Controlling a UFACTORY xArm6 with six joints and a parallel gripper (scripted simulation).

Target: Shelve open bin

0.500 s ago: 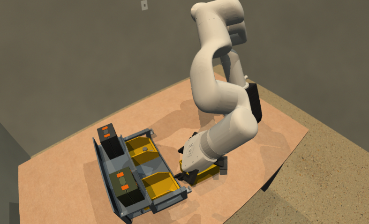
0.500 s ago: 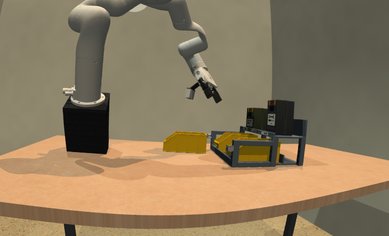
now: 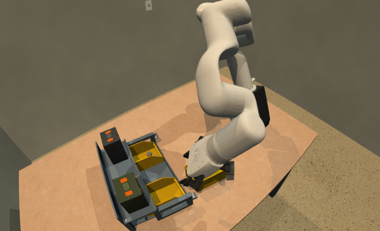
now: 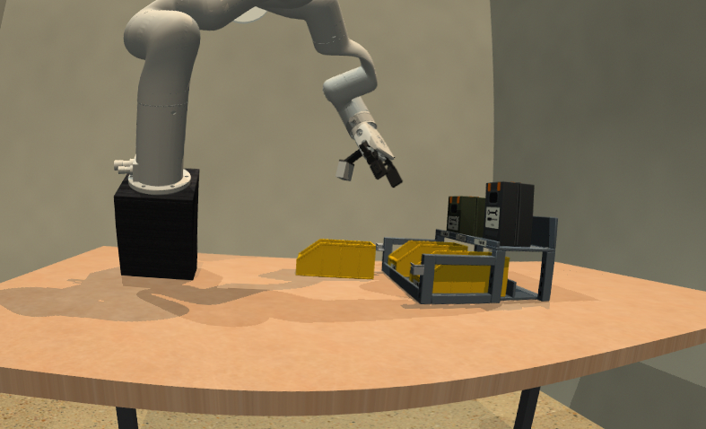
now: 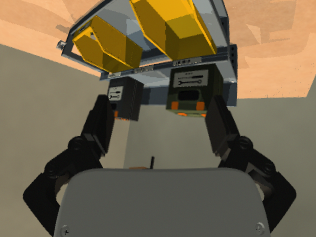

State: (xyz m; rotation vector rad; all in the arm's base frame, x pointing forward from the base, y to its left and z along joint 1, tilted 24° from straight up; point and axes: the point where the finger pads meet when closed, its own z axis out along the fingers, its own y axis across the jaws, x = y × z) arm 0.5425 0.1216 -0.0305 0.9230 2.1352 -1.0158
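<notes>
The gripper [image 4: 372, 169] hangs high above the table [image 4: 238, 341] with jaws spread wide and empty, evidently poised for a grasp, while the loose yellow bin [image 4: 336, 259] rests on the table just left of the shelf [image 4: 496, 274], whose middle slot lies free.
</notes>
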